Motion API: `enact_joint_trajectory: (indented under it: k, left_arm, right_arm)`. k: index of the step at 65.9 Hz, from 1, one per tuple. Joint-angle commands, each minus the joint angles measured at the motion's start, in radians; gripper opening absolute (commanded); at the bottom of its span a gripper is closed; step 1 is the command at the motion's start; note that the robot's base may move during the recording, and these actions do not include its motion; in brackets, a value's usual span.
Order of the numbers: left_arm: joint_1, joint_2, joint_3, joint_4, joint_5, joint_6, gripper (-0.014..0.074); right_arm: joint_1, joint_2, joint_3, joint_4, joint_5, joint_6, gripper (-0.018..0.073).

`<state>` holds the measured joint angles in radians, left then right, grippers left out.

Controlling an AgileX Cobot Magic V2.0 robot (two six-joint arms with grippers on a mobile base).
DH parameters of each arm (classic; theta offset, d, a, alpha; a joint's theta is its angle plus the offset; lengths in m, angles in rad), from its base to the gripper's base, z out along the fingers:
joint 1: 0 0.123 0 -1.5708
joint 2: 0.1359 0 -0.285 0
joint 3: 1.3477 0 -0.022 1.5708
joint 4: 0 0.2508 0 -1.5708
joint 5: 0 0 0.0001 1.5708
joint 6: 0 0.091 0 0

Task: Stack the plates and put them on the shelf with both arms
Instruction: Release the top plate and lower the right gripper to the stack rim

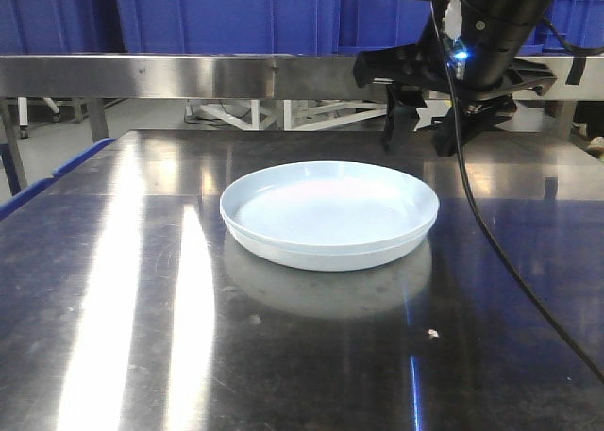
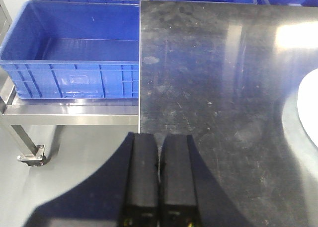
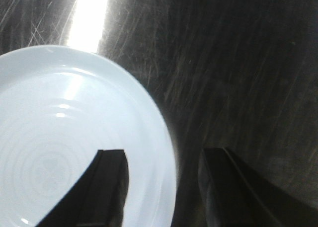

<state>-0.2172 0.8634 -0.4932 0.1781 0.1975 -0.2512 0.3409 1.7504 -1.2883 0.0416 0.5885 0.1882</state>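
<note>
A blue crate (image 2: 69,53) sits on a steel trolley (image 2: 74,118) left of the table (image 2: 213,88). The left end effector (image 2: 160,137) hangs by the table's left edge, fingers pressed together, empty. The plates (image 1: 330,209) lie stacked mid-table. The right end effector (image 1: 415,146) hovers above their far-right rim, fingers spread, holding nothing.
</note>
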Motion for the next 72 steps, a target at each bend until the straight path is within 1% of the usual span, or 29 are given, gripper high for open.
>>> enact_joint_trajectory:
  k: [1,18,72]
  left_arm:
    - [-0.001,-0.008,-0.028,0.002,-0.083,-0.009,0.0089]
    - [-0.001,-0.008,-0.028,0.002,-0.083,-0.009,0.0089]
    - [-0.001,-0.008,-0.028,0.002,-0.083,-0.009,0.0089]
  right_arm:
    - [0.0,-0.046,-0.038,0.001,-0.047,-0.003,0.0447]
    - [0.0,-0.017,-0.038,0.001,-0.002,-0.003,0.0447]
    - [0.0,0.063,-0.038,0.001,0.03,-0.003,0.0447]
